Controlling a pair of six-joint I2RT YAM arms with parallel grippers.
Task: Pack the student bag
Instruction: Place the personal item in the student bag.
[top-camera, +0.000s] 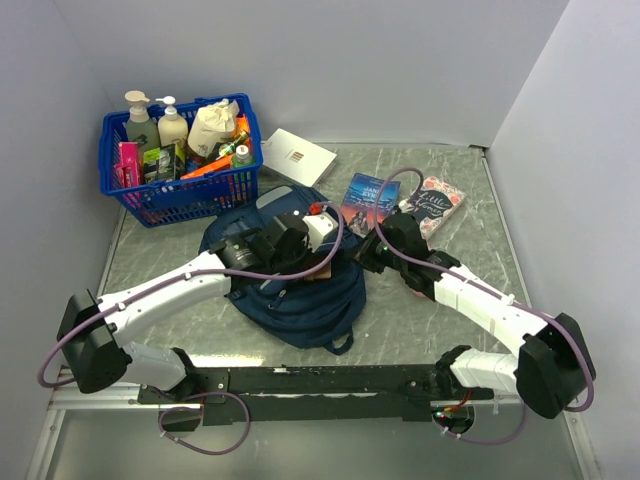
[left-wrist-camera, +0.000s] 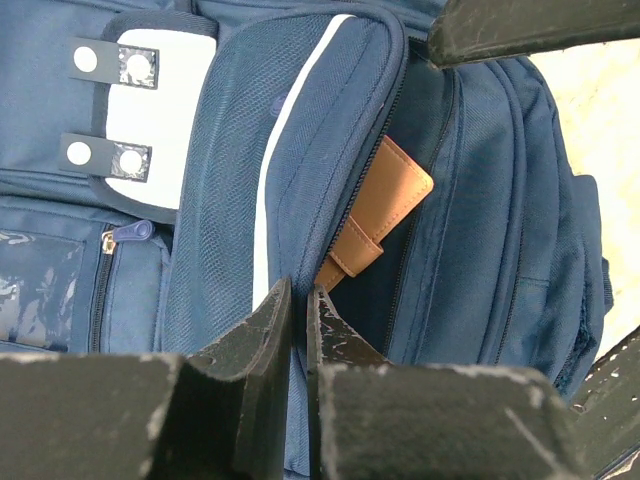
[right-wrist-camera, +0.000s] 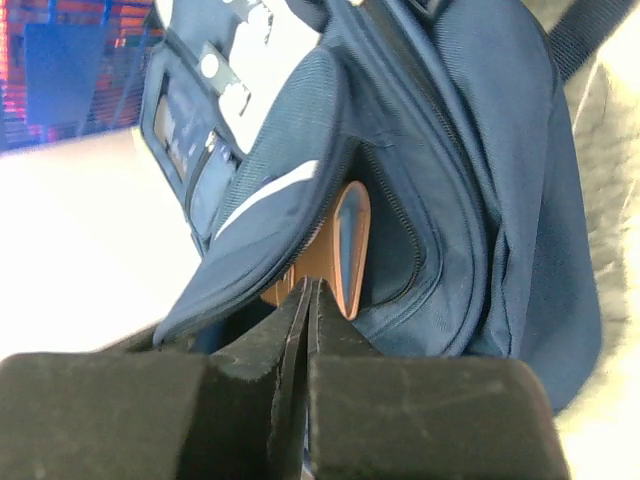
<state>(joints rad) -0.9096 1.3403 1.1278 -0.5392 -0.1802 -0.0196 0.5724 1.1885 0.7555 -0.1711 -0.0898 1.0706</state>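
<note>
Student bag (top-camera: 300, 300) lies flat on the table. The blue basket (top-camera: 180, 195) is just past the bag's far-left corner, and two books (top-camera: 368, 202) are just off its far-right side.

Left gripper (left-wrist-camera: 300, 295) is above the bag's front and nearly closed, pinching the edge of the pocket flap (left-wrist-camera: 300, 150) to lift it. A tan leather wallet (left-wrist-camera: 385, 205) sticks halfway out of the opened pocket, its corner against the zip line (left-wrist-camera: 385, 135). Right gripper (right-wrist-camera: 305, 290) is at the bag's right side, fingers pressed together with nothing between them, tips just short of the wallet.

Step, as I read it: seat the wallet fully in the pocket.
- Hold the flap up and away from the bag body so the mouth gapes.
- Push with the closed right tips on the wallet's exposed end, along the pocket's depth, not sideways.
- Go slow. The corner could snag the zip, or the whole bag could slide.
- Release the flap only once no tan shows.
</note>
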